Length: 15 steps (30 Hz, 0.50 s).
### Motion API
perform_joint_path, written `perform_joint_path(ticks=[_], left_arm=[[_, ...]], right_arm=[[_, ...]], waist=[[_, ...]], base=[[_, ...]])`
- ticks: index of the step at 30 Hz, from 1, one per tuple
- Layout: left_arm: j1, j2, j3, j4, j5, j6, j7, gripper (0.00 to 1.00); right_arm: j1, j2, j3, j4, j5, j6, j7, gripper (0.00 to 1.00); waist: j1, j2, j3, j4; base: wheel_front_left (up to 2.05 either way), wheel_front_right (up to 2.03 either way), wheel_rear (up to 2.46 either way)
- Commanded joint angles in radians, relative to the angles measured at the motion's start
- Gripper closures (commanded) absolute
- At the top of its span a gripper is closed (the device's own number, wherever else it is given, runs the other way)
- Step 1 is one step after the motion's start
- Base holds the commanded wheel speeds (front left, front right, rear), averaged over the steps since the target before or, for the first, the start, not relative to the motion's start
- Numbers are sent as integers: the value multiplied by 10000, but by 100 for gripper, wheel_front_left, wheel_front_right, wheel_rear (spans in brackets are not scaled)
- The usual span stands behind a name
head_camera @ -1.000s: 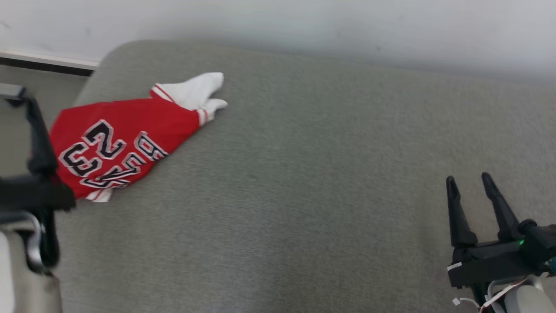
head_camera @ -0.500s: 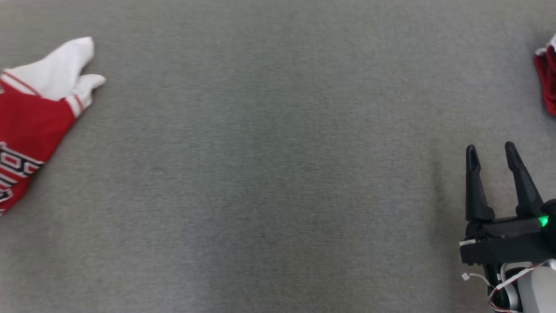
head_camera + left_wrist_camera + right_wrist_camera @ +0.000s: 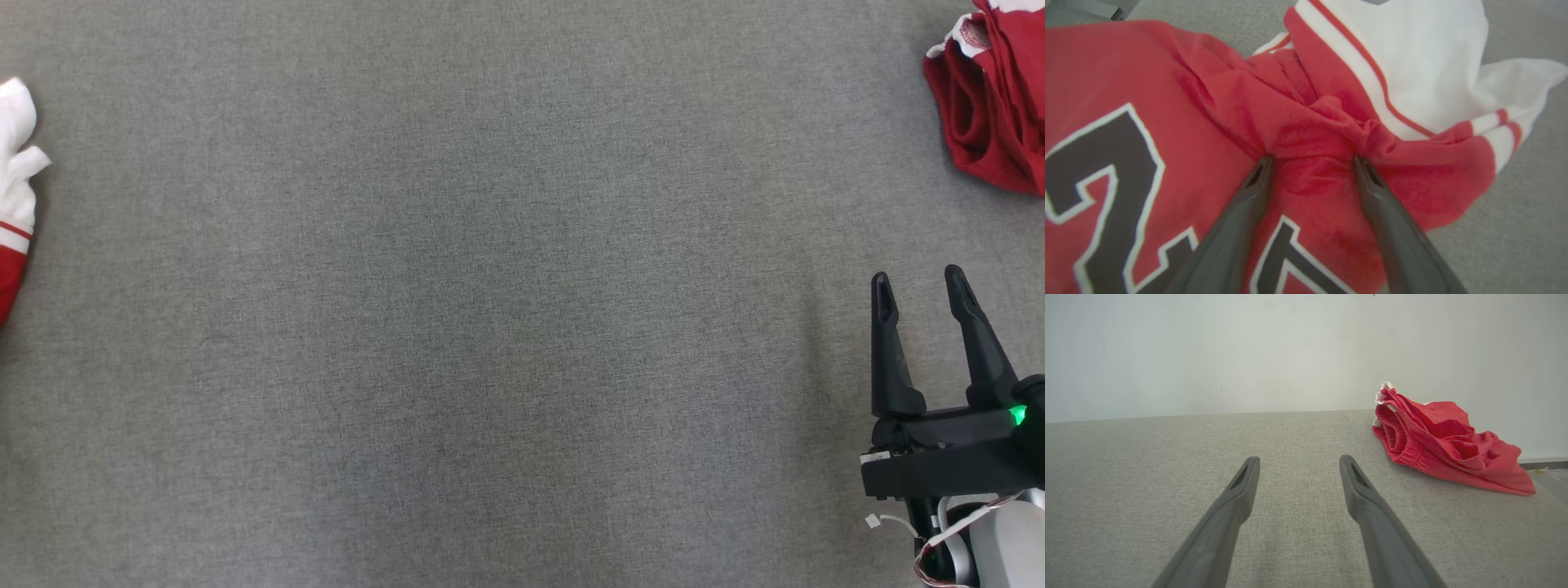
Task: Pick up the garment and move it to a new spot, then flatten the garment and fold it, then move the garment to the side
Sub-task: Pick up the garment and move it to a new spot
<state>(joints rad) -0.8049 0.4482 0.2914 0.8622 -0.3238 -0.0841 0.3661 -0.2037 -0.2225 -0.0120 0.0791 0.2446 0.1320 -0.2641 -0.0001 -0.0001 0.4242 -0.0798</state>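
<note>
Jersey (image 3: 1147, 81) bunched at left edge of grey upholstered surface (image 3: 490, 327). Left hand (image 3: 1312, 161) spread wide, tips pressed into a red fold beside the white sleeve (image 3: 1412, 61), nothing clamped. Right hand (image 3: 917, 274) spread, empty, over bare upholstery near right edge. Risk: single-layer pinch, slipping on lift. Red shorts (image 3: 992, 106) at far right corner: wrong target.

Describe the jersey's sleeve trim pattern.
The sleeve trim on the jersey is red-and-white striped; left wrist view shows it best.

The head camera has swung right (garment (image 3: 15, 155) at left edge now).
</note>
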Motion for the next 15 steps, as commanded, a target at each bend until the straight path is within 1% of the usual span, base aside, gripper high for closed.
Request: perform_joint_path(ticks=[1,2,3,4,8,12,15], left_arm=[[252,-102,-28,282,-60,72,199,0],[291,-87,-56,365,-63,70,338,0],[326,-101,-48,390,-99,83,354,56],[428,-141,-128,346,-11,104,97,100],[309,-62,-350,-119,312,117,-1097,100],[-26,40,-580,-650,564,39,-2242,100],[-358,-71,-705,-1244,480,-64,-2896,100]], right_arm=[[-11,24,19,-21,-40,-27,-1,0],[-28,38,50,-7,-49,-26,-1,0],[-42,53,79,9,-56,-27,-1,0],[-53,57,120,56,-50,-27,-1,0],[7,95,125,152,8,-27,-1,0],[129,195,147,261,121,-26,-1,0],[217,355,224,377,115,-26,-1,0]], waist=[[1,1,-5,-3],[1,1,-26,-11],[1,1,-48,-26],[1,1,-108,-46],[1,1,-386,-10],[1,1,-836,81],[1,1,-1229,118]], base=[[0,0,0],[0,0,0],[0,0,0],[0,0,0],[0,0,0],[0,0,0],[0,0,0]])
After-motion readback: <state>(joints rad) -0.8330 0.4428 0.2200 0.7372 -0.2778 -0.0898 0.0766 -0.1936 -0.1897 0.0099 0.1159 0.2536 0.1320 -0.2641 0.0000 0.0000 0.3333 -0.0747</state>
